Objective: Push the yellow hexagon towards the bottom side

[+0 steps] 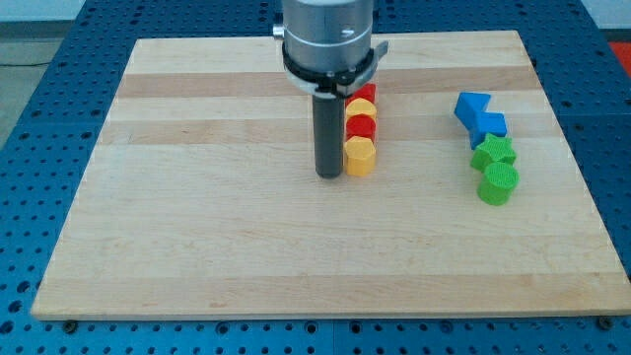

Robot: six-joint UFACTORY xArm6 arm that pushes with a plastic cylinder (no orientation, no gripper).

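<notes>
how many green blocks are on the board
2, both near the view's right edge of the board: one green block just below the blue blocks, and a green cylinder touching it from below. None seem hidden.

taking the yellow hexagon as landmark: toward the view's bottom of it the wooden board lies bare to its edge, an open path. my tip stands just beside it on the view's left, and a column of red block, yellow block and red block crowds against it on the view's top side. well off to its right, two blue blocks and two green blocks cluster, leaving a wide bare lane between.
</notes>
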